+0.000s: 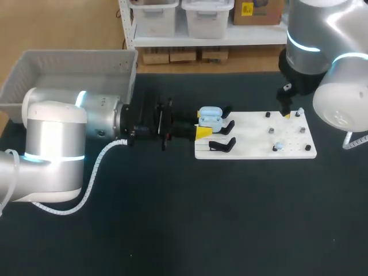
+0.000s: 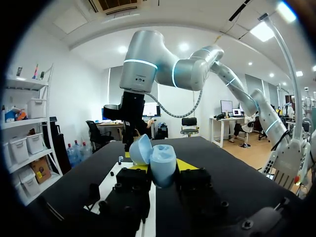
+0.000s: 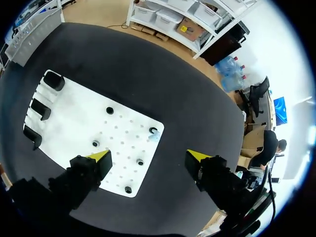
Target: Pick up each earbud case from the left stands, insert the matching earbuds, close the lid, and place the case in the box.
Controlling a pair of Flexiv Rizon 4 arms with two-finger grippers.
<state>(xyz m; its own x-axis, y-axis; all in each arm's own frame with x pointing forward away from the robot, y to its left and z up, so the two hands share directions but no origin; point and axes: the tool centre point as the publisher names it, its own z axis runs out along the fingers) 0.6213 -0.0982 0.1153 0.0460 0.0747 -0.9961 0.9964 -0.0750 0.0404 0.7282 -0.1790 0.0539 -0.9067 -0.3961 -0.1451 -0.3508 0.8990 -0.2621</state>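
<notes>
A light blue earbud case with its lid up is held level in my left gripper, over the black stands at the white board's left end. In the left wrist view the open case sits between both fingers of the left gripper, which is shut on it. My right gripper hangs open above the board's far right part. From its wrist, the right gripper stands wide over the board, and a small light blue earbud rests on a peg ahead of it.
A grey box stands at the table's far left corner. Several black pegs dot the board's right half, two with light blue earbuds. Three black stands show bare in the right wrist view. Dark tabletop lies in front.
</notes>
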